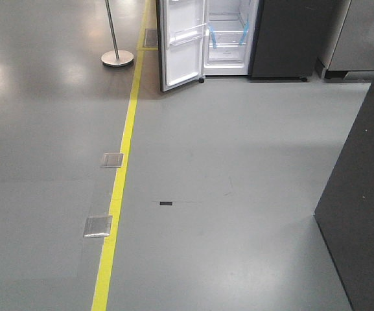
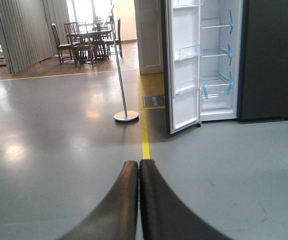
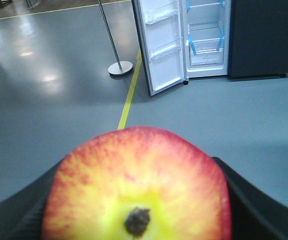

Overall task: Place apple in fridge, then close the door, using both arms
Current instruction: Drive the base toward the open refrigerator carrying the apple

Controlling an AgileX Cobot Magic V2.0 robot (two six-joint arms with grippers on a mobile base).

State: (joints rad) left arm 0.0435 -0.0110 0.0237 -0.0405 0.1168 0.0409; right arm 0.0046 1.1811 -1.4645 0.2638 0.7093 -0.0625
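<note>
Apple (image 3: 136, 185), red over yellow with its dark stem dimple facing the right wrist camera, sits clamped in the right end effector (image 3: 134, 210); dark fingers (image 3: 256, 200) press against it on both sides, parted just as wide as the fruit; the left end effector (image 2: 139, 167) has its two black pads (image 2: 124, 200) pressed together with nothing between them; the fridge (image 1: 284, 39) stands well apart, at the far side of the grey floor (image 1: 238, 194), its door (image 1: 183, 45) swung wide open to the left; white shelves and strips of blue tape (image 1: 214, 39) show inside; clear bins (image 1: 188, 34) line the door's white inner face; a yellow line (image 1: 125, 149) runs along the floor toward the door; a pole stand (image 1: 117, 58) with a round base is left of that line.
</note>
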